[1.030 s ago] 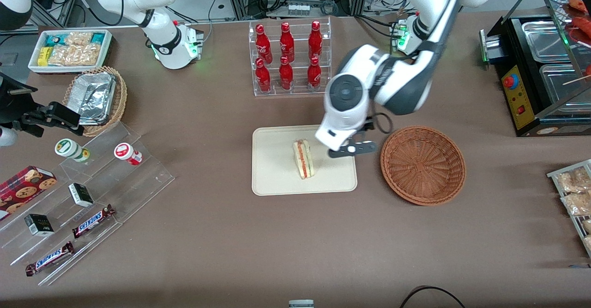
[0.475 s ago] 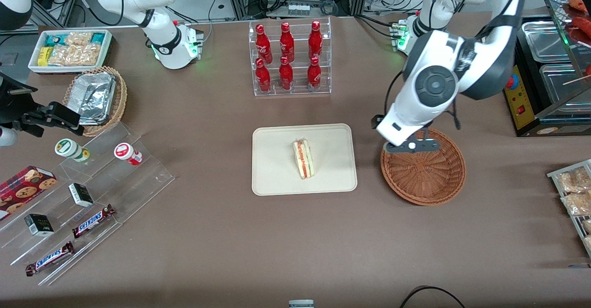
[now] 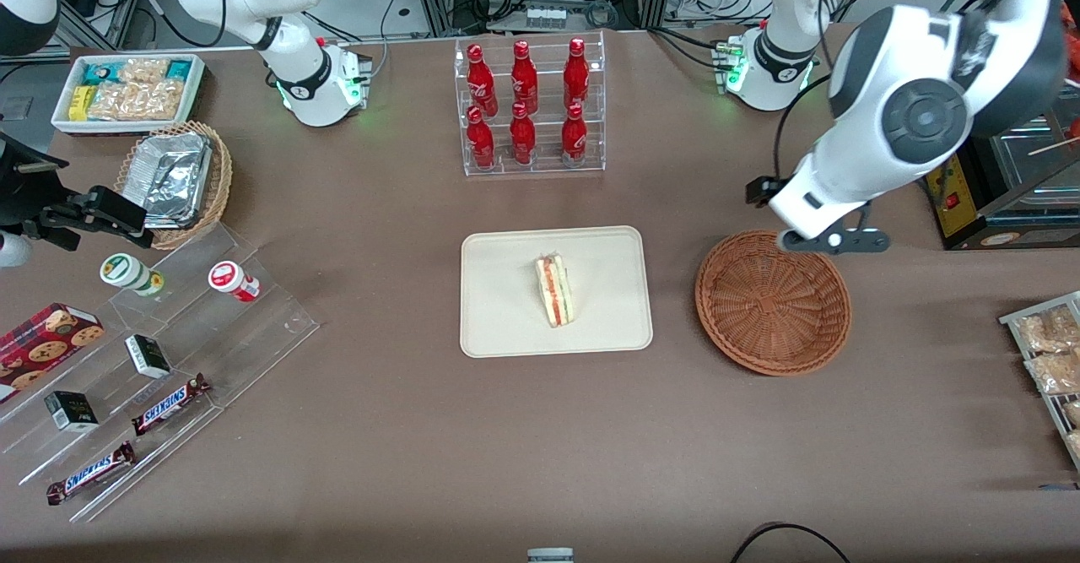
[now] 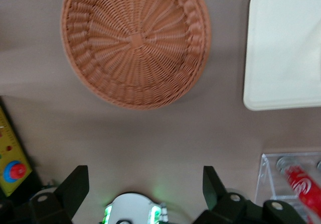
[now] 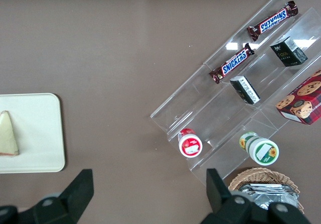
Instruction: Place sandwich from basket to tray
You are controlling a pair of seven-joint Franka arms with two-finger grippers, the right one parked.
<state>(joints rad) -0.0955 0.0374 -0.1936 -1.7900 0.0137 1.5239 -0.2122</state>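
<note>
The sandwich (image 3: 554,290) lies on the tray (image 3: 506,327) while the gripper (image 4: 145,191), fingers apart and holding nothing, hangs above the basket (image 3: 772,301) rim.

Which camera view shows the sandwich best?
The front view: the whole sandwich lies on the tray. The right wrist view shows one cut-off piece; the left wrist view shows none. The open gripper hovers above the basket.

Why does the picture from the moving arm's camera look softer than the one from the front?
In the left wrist view the basket and tray look slightly smeared, and the bottle is blurry. The front view is crisp: the sandwich shows its layers, and the gripper, fingers open, hangs above the basket's rim. In the right wrist view the clear shelf catches small glints.
</note>
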